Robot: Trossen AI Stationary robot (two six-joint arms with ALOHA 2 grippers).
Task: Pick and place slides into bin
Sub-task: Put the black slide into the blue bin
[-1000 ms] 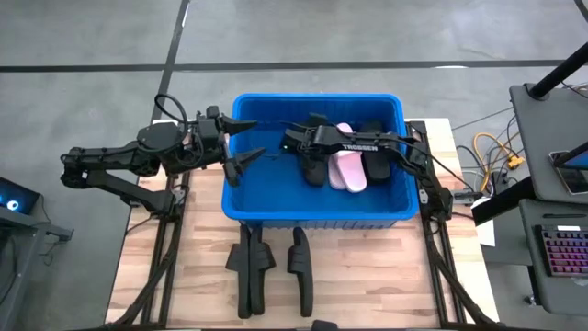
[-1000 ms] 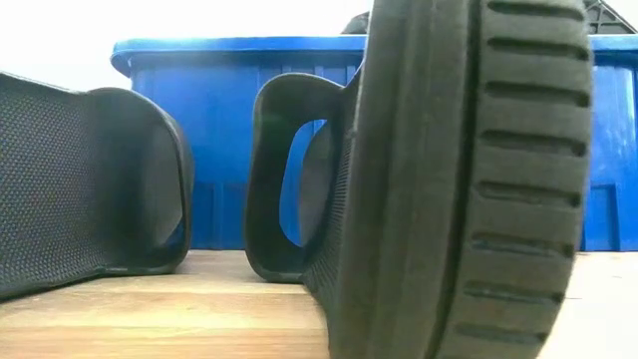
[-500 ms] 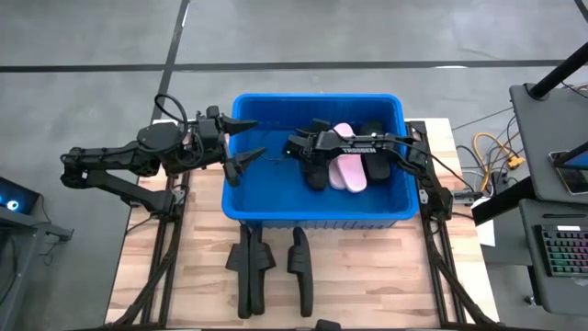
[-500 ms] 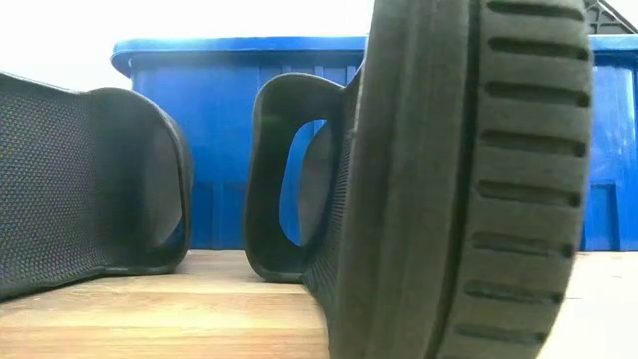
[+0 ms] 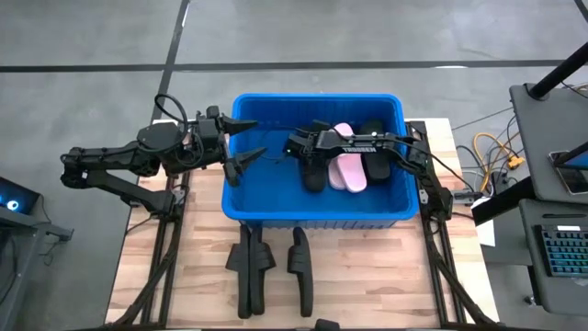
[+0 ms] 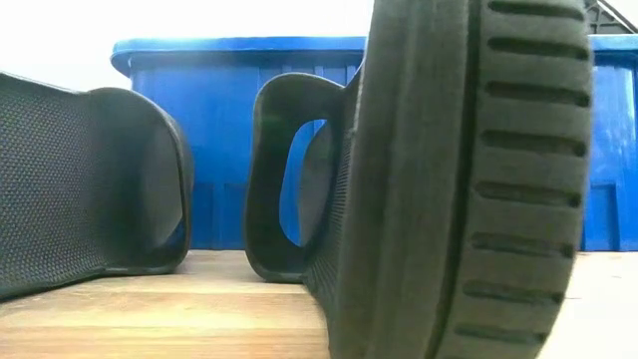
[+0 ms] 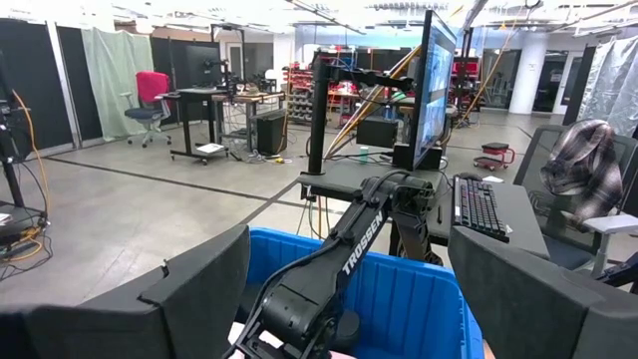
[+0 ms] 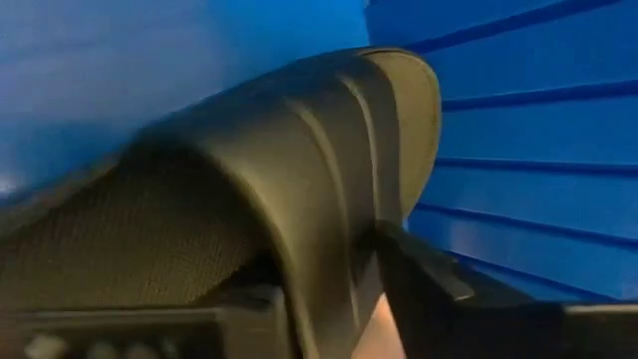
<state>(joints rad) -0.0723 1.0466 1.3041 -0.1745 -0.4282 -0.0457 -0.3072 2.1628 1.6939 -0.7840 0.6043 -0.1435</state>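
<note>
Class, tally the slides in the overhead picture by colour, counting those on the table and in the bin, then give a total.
Black slides: 5 (3 on the table, 2 in the bin)
Pink slides: 2
Total: 7

Open workshop floor behind the table

Grey concrete floor (image 7: 120, 209), a red chair (image 7: 150, 95), desks, a monitor (image 7: 434, 85) on a stand, bright ceiling lights.

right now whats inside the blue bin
Inside the bin: two pink slides between black slides, with the right gripper over one. The right arm covers parts of them.
</note>
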